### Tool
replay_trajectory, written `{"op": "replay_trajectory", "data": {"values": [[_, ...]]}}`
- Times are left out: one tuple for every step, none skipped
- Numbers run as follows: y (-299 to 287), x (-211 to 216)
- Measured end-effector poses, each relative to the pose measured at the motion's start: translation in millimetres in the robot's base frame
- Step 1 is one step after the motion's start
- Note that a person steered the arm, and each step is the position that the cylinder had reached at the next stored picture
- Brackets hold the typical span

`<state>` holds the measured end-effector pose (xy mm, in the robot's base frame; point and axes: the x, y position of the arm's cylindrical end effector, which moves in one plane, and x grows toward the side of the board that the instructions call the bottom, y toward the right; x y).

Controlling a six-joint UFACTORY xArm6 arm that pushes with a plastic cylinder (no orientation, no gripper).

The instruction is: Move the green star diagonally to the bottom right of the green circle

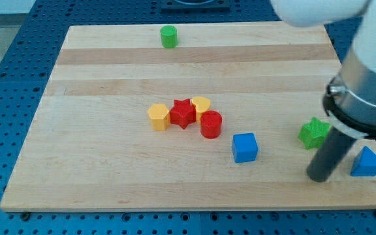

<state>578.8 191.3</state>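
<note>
The green star (314,133) lies near the view's right edge of the wooden board (109,170). The green circle (168,36) stands far off at the view's top, left of centre. My tip (318,177) rests on the board just below the green star, slightly to its right, with a small gap between them. The blue triangle (367,163) lies to the right of my tip.
A blue cube (245,147) sits left of the star. A cluster in the middle holds a yellow hexagon (158,117), a red star (183,113), a yellow heart (201,104) and a red cylinder (211,124). The arm's body (364,85) overhangs the right side.
</note>
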Motion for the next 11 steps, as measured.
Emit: {"op": "replay_trajectory", "data": {"values": [[1.9, -48.3], [-22.6, -128.7], [-41.0, -148.8], [-4.6, -98.8], [44.0, -89.5], [36.2, -136.8], [-64.9, -182.7], [-98.3, -188.7], [-43.3, -178.8], [-105.7, -167.9], [-194.5, -220.0]]}}
